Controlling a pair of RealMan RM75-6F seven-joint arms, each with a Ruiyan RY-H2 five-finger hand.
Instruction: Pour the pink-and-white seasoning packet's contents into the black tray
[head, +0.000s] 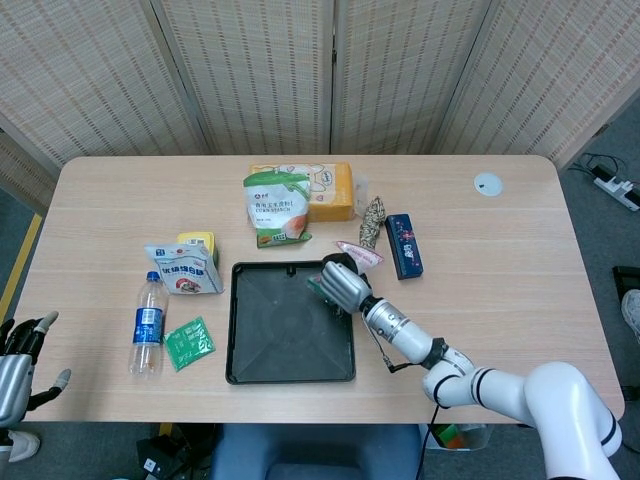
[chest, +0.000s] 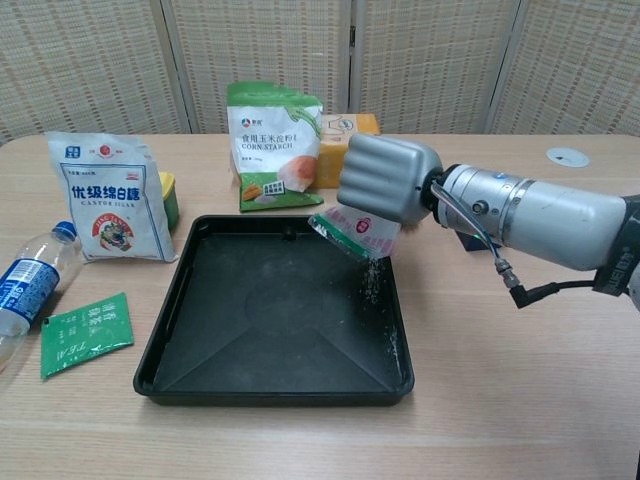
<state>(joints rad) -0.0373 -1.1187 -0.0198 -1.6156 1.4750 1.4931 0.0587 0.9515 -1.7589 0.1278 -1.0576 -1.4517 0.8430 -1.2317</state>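
My right hand (chest: 385, 178) (head: 344, 283) grips the pink-and-white seasoning packet (chest: 355, 233) over the right side of the black tray (chest: 200, 335) (head: 243, 340). The packet hangs tilted below the hand, its green-edged mouth pointing down and left. Pale grains fall from it (chest: 368, 278) into the tray, and some lie along the tray's right inner wall. In the head view the packet is mostly hidden under the hand. My left hand (head: 18, 358) hangs off the table's lower left corner with its fingers apart, holding nothing.
Behind the tray stand a corn starch bag (chest: 273, 146) and an orange box (chest: 350, 135). A white sugar bag (chest: 107, 198), a water bottle (chest: 25, 285) and a green sachet (chest: 86, 332) lie left. A blue box (head: 404, 245) and a patterned pouch (head: 372, 222) lie right.
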